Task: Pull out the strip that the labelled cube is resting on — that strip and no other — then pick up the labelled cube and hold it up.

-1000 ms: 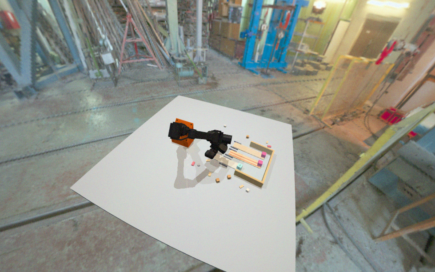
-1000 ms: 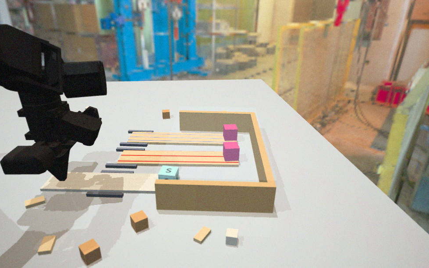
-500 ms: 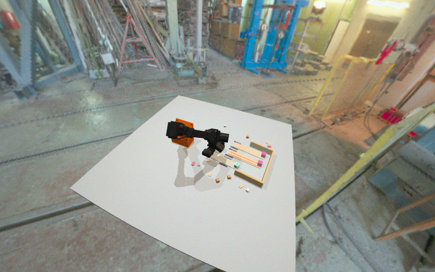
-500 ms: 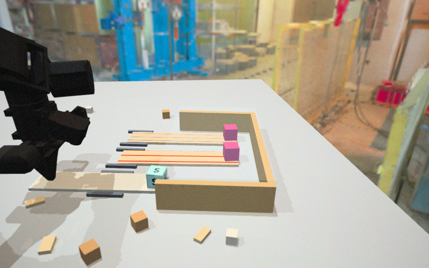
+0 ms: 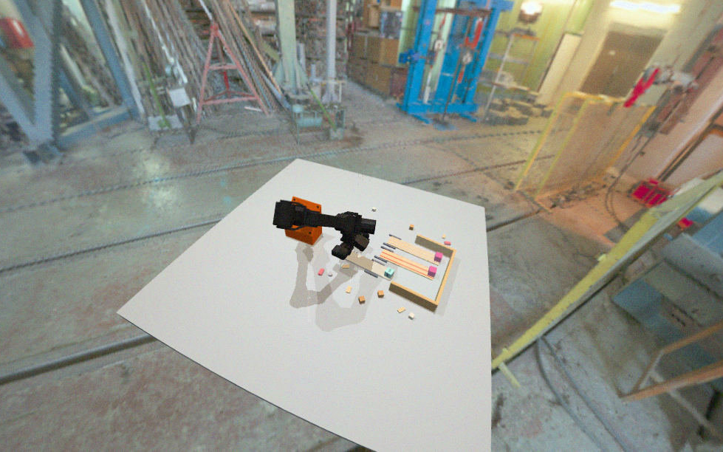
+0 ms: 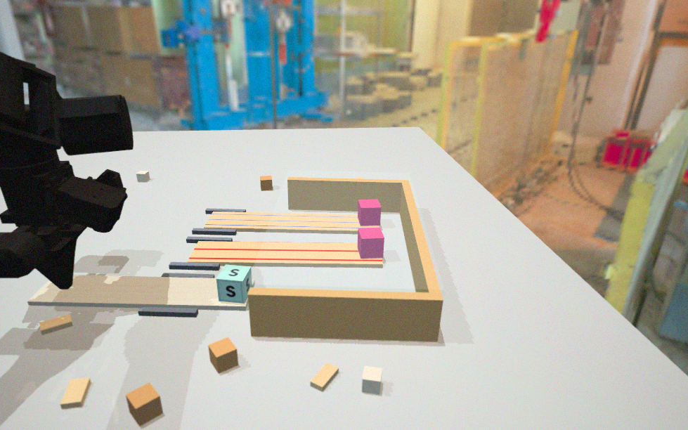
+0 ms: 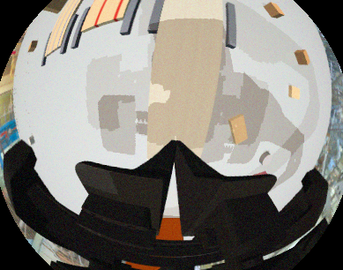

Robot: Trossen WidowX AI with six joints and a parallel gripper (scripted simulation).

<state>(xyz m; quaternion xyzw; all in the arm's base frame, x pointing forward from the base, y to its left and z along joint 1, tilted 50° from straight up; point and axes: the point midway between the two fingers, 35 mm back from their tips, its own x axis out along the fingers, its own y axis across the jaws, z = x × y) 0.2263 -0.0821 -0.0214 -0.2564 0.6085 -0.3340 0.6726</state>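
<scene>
The teal cube (image 5: pixel 389 272) (image 6: pixel 234 286), marked S, rests upright on the right end of a plain pale strip (image 5: pixel 363 263) (image 6: pixel 121 291) (image 7: pixel 185 66), beside the left end of the near wall. The cube is out of the wrist view. My gripper (image 6: pixel 66 282) (image 7: pixel 175 144) is shut with nothing between its fingers. It points down at the strip's left part, its tips at or very near the surface; contact is unclear. A red-lined strip (image 6: pixel 282 246) (image 7: pixel 107 15) and a thin-lined strip (image 6: pixel 282 218) lie behind, each bearing a pink cube (image 6: pixel 370 244) (image 6: pixel 369 213).
A low wooden wall (image 5: pixel 414 295) (image 6: pixel 344 315) encloses three sides beyond the strips. Dark guide rails (image 6: pixel 168 312) (image 7: pixel 230 26) flank the strips. Brown cubes (image 6: pixel 223 355) (image 6: pixel 144 403), a white cube (image 6: pixel 372 380) and tan blocks (image 6: pixel 56 323) (image 6: pixel 325 376) lie in front.
</scene>
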